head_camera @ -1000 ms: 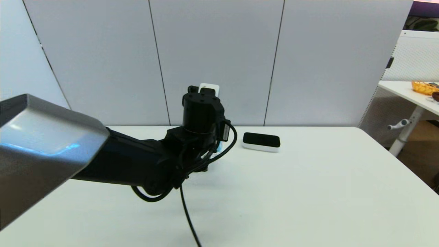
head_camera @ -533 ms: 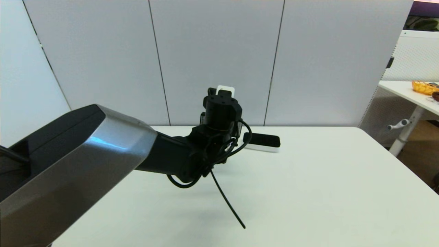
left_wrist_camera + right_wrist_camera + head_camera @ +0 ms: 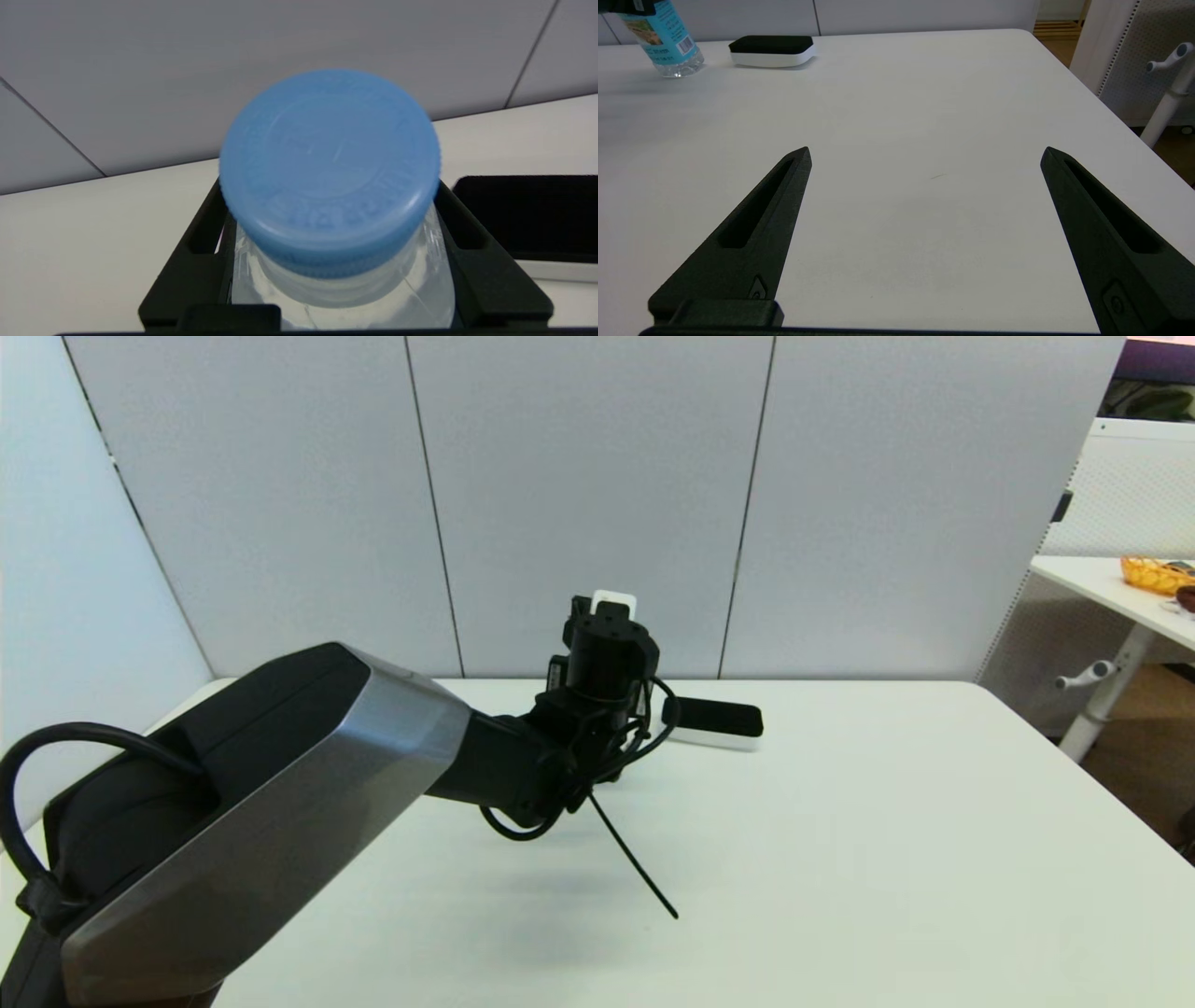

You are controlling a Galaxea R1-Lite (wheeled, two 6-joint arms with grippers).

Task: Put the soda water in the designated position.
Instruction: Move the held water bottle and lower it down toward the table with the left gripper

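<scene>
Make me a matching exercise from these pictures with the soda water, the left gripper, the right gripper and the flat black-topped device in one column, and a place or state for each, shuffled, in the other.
Things:
1. soda water
2. left gripper
3. right gripper
4. black-topped device

Places or states:
A. open, over bare white table
B. lying flat on the table beside the bottle
C. shut on the bottle below its blue cap
D. upright, base on or just above the table, held

Pairs: 1-D, 2-C, 3-A, 4-B
</scene>
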